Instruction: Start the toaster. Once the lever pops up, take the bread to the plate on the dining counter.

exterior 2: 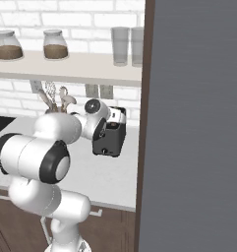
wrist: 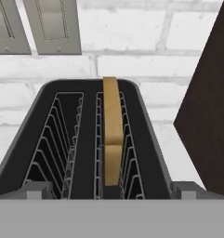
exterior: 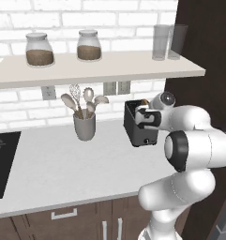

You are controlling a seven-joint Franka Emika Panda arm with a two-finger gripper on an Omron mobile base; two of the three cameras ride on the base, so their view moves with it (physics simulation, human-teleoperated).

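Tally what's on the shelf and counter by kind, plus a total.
Jars on shelf: 2
Glasses on shelf: 2
Utensil cup: 1
Toaster: 1
Bread slice in the toaster's right slot: 1
Total: 7

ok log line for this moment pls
stage: start toaster | gripper: open, just above toaster | bread: upright in right slot | plate: unseen

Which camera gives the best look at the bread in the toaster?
The hand view: the bread stands on edge in the toaster's right slot. In both base views the arm covers most of the toaster's top, and I can't make out the bread.
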